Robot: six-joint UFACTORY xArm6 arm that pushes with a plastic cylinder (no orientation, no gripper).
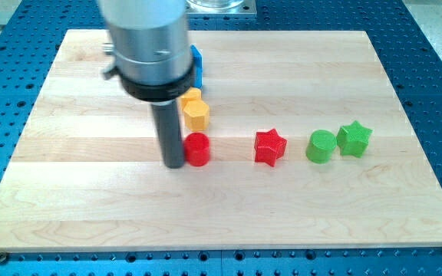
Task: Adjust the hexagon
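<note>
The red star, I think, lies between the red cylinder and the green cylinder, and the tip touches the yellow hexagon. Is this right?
Not quite. The camera view shows my tip beside the red cylinder, on its left in the view, not at the yellow hexagon. The red star does lie between the red cylinder and the green cylinder.

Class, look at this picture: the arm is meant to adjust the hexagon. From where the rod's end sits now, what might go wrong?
1. My tip sits against the red round block, on its left in the view, not at the yellow hexagon. A push towards the view's right would likely move the red block instead.
2. The hexagon lies close above the red block, with another yellow block and a blue block behind it, partly hidden by the arm. Nudging it upward may disturb those.
</note>
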